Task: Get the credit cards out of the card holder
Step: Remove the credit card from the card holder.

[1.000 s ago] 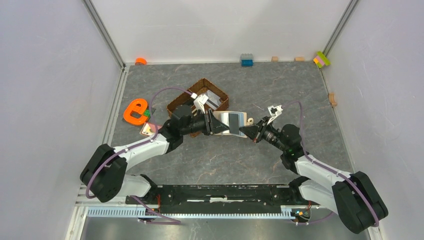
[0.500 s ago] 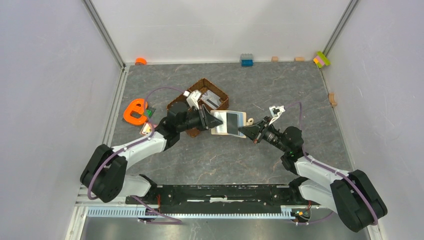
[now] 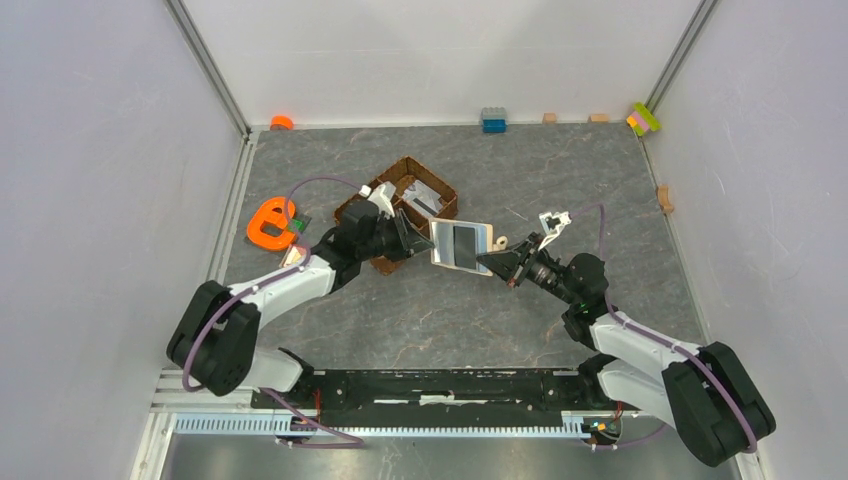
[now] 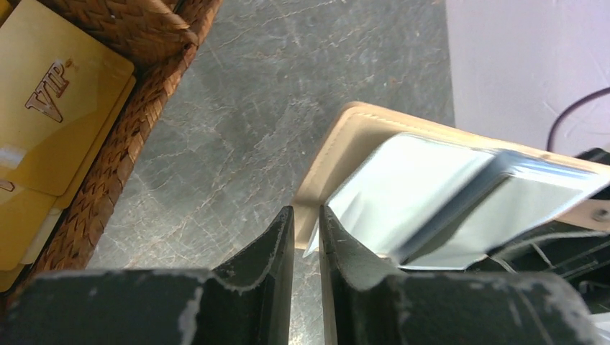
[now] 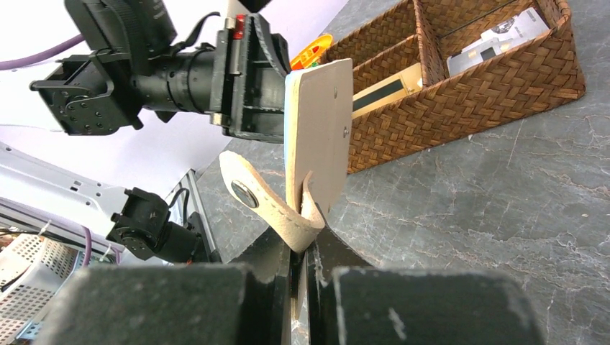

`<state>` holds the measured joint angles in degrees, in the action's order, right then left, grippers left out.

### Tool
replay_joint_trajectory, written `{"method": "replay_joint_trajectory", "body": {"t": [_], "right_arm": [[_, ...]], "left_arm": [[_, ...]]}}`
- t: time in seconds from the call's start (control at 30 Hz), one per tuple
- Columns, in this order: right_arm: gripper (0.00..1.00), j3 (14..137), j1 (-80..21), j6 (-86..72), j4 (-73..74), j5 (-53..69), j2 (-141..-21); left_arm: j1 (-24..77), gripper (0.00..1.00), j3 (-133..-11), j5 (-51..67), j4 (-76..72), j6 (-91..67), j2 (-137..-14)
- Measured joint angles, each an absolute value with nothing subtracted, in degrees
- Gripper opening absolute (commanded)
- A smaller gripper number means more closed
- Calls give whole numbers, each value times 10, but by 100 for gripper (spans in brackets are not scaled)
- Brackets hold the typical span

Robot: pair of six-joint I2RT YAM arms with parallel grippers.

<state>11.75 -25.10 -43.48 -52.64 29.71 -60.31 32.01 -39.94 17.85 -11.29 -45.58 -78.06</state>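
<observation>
**Card holder held up in the air, left gripper lined up on the sleeves**

The right gripper [image 5: 302, 248] is clamped tight on the bottom edge of the card holder [image 5: 320, 136], right by the closing tab [image 5: 248, 190]. It holds it upright, clear of the surface [image 3: 520, 170]. The left gripper [image 4: 306, 215] is closed down to a thin slit and we can't see anything in it. The clear sleeves [image 4: 424, 187] sit just past its tips, touching or nearly so.

Our take on doing this step well:
- open the left gripper only a little, since the card edge is thin and those sleeves look slippery
- go in along the sleeve opening so we pinch a card and not the plastic
- keep the right gripper's hold firm and pull straight out, or the whole holder just swings

We can't tell how many cards are in the sleeves. 1 dark shape shows through from above.

Readable writing: "VIP" in brown letters on a gold card [image 4: 65, 100]. It lies in the wicker basket [image 4: 137, 136] just off to one side of the left gripper. The other cards' print is too small to read.
</observation>
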Motion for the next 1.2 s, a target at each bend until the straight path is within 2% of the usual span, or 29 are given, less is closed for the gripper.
{"method": "replay_joint_trajectory", "body": {"t": [0.33, 0.5, 0.7, 0.9, 1.2], "right_arm": [[0, 117, -250, -424, -495, 280, -588], [0, 117, -249, -411, -461, 258, -577], [0, 117, -249, -404, -444, 250, -575], [0, 117, -249, -404, -446, 254, -577], [0, 117, -249, -409, -466, 270, -578]], "left_arm": [[320, 19, -423, 144, -45, -451, -808], [320, 19, -400, 77, -28, -447, -707], [348, 17, -342, 92, -135, -442, -618], [414, 17, -346, 138, -194, -414, -644], [392, 15, -373, 227, -238, -422, -752]]}}
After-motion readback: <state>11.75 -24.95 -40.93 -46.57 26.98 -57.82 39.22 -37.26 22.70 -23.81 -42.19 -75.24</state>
